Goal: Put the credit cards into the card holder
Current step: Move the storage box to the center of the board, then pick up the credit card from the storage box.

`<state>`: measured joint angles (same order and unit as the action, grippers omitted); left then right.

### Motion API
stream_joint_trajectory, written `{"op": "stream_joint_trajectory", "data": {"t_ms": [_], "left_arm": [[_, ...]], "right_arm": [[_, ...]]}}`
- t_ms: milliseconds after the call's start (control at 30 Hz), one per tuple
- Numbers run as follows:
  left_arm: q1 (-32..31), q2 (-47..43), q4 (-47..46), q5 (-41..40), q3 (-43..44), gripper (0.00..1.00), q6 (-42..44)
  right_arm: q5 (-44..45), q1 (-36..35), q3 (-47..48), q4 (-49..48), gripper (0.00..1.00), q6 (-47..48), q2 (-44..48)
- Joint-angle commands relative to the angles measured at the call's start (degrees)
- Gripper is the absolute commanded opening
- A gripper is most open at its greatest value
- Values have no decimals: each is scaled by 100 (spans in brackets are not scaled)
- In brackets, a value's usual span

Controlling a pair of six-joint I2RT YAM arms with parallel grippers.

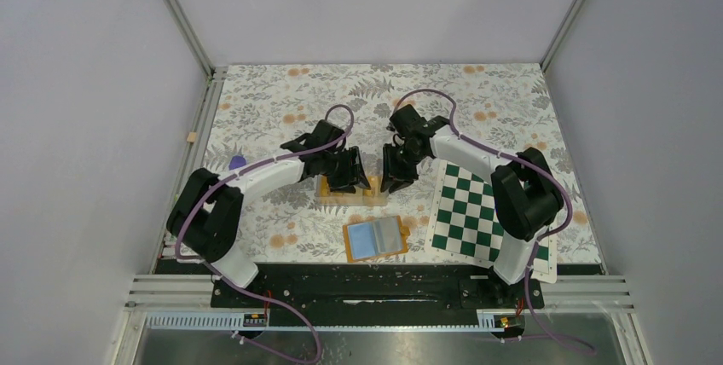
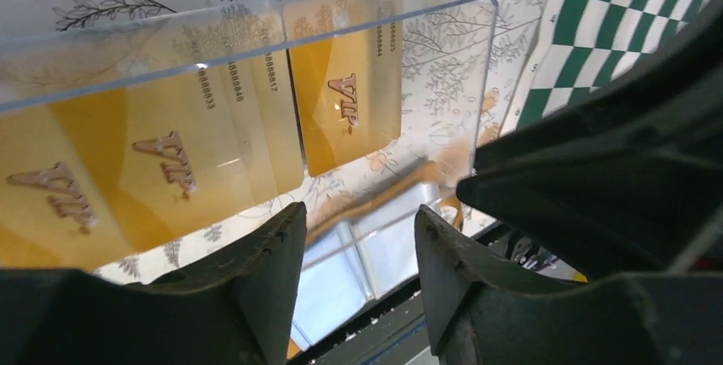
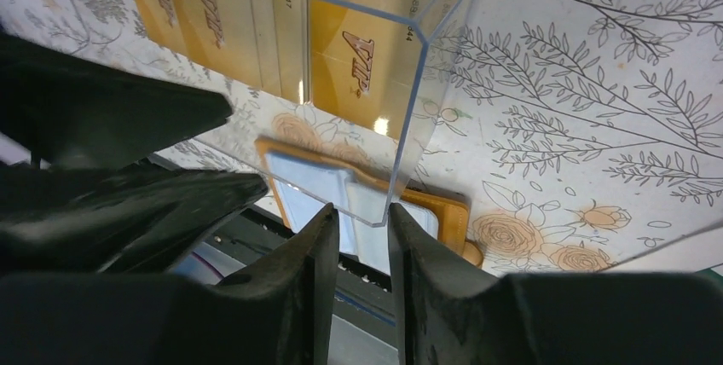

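Several orange-yellow credit cards (image 2: 345,101) marked VIP lie inside a clear plastic box (image 2: 443,66) on the floral table; they also show in the right wrist view (image 3: 358,58) and the top view (image 1: 375,188). The card holder (image 1: 375,239), an orange wallet, lies open with its light-blue pockets up, nearer the arm bases; it also shows in the right wrist view (image 3: 448,210). My left gripper (image 2: 358,216) is open and empty at the box's middle. My right gripper (image 3: 360,211) has its jaws narrowly closed around the box's right corner (image 1: 396,179).
A green-and-white chequered board (image 1: 474,210) lies to the right of the wallet, under the right arm. A small purple object (image 1: 238,161) lies at the left beside the left arm. Grey walls enclose the table.
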<state>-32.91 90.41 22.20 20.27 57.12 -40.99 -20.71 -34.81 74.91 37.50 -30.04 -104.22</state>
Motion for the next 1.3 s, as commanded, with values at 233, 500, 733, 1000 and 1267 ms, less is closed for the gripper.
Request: {"op": "stream_joint_trajectory", "data": {"t_ms": [233,500,733,1000,1267], "left_arm": [[-172,918,-471,-678,274,40,-332],[-286,1280,-605,-718,345,38,-356],[-400,1335,-891,-501,383,22,-463],[-414,876,-858,-670,372,17,-477],[-445,1160,-602,-737,597,25,-322]], "right_arm": [[-326,3,-226,-445,31,-118,183],[-336,5,-311,-493,29,-83,156],[-349,7,-415,-520,28,-80,156],[-362,1,-424,-519,28,-67,156],[-378,2,-456,-516,28,-63,127]]}}
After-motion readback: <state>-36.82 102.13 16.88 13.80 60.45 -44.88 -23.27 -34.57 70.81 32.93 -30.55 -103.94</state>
